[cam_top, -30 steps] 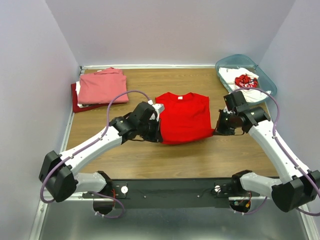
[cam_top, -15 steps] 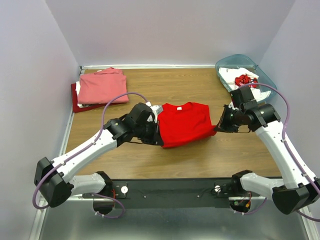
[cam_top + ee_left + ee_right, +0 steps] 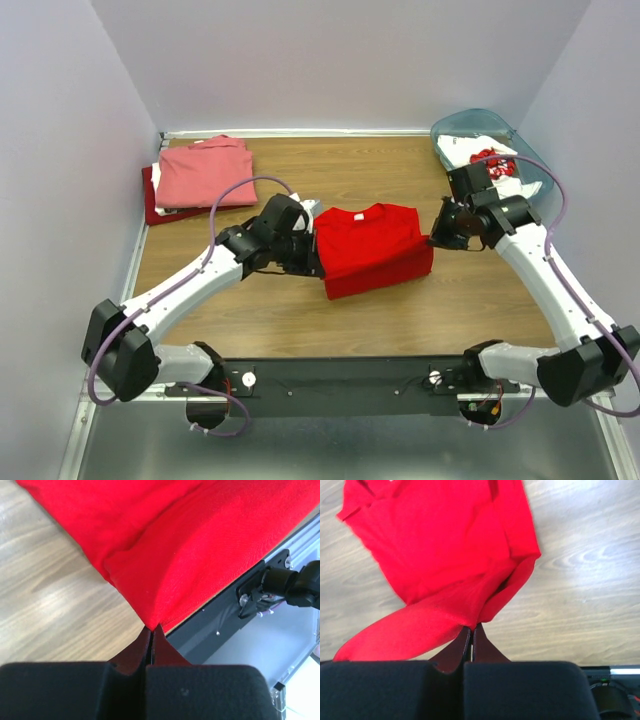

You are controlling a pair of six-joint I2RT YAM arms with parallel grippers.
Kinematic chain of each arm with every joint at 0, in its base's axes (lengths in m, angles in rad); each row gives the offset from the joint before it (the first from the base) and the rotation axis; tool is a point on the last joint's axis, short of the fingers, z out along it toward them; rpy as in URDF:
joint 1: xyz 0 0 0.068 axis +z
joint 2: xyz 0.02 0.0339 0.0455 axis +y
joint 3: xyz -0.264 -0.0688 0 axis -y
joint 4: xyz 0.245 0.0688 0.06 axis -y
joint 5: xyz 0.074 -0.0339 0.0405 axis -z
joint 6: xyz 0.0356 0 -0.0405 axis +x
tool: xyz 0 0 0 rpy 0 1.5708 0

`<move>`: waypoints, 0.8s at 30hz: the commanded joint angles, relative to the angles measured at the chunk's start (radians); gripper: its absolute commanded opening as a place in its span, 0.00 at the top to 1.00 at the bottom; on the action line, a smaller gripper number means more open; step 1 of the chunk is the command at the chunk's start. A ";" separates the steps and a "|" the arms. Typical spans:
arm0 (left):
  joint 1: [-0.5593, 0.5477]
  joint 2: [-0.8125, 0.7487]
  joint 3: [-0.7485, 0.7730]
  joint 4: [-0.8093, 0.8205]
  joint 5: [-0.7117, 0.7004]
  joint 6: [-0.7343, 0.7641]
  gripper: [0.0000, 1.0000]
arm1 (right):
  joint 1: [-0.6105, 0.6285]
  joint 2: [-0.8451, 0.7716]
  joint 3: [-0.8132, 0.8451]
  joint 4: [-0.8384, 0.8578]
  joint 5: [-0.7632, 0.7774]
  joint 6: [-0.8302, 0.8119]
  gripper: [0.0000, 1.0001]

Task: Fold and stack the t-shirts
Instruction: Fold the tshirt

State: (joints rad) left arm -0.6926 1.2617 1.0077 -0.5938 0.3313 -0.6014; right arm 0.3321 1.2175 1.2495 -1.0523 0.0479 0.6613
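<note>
A bright red t-shirt [image 3: 372, 250] lies mid-table, its lower part doubled up over the upper part. My left gripper [image 3: 316, 266] is shut on its left folded corner [image 3: 152, 622]. My right gripper [image 3: 433, 240] is shut on the right corner [image 3: 472, 622], the cloth hanging from it in a loop. A folded salmon-pink t-shirt [image 3: 205, 172] rests on a darker red one [image 3: 152, 205] at the far left. A white t-shirt with red print [image 3: 490, 158] lies in the bin.
The translucent teal bin [image 3: 488, 128] stands at the far right corner. Purple walls close in the table on three sides. A black rail [image 3: 340, 378] with the arm bases runs along the near edge.
Both grippers have kept hold of the shirt's lower edge. The red shirt is still doubled. The right arm has moved slightly away from me.
</note>
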 commanded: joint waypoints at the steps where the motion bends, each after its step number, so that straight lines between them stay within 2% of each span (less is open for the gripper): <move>1: 0.022 0.036 0.008 0.025 0.044 0.052 1.00 | -0.005 0.045 0.033 0.070 0.127 -0.031 0.99; 9: 0.087 0.131 0.028 0.097 0.086 0.089 1.00 | -0.007 0.175 0.042 0.178 0.155 -0.074 0.99; 14: 0.111 0.251 0.087 0.121 0.104 0.135 1.00 | -0.027 0.284 0.091 0.227 0.147 -0.100 0.99; 20: 0.212 0.409 0.209 0.158 0.089 0.152 1.00 | -0.096 0.470 0.191 0.304 0.090 -0.152 0.99; 21: 0.237 0.433 0.236 0.167 0.065 0.149 0.92 | -0.106 0.531 0.233 0.323 0.064 -0.158 0.98; 22: 0.254 0.486 0.305 0.170 0.063 0.149 0.90 | -0.126 0.569 0.264 0.330 0.038 -0.169 0.86; 23: 0.266 0.513 0.345 0.170 0.055 0.150 0.89 | -0.134 0.597 0.293 0.336 0.029 -0.176 0.81; 24: 0.280 0.550 0.388 0.163 0.004 0.135 0.66 | -0.143 0.653 0.324 0.337 0.018 -0.181 0.69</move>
State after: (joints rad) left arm -0.4694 1.7180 1.2545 -0.4496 0.4126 -0.4778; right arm 0.2356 1.7542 1.4765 -0.7864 0.0959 0.5282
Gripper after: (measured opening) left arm 0.103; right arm 0.171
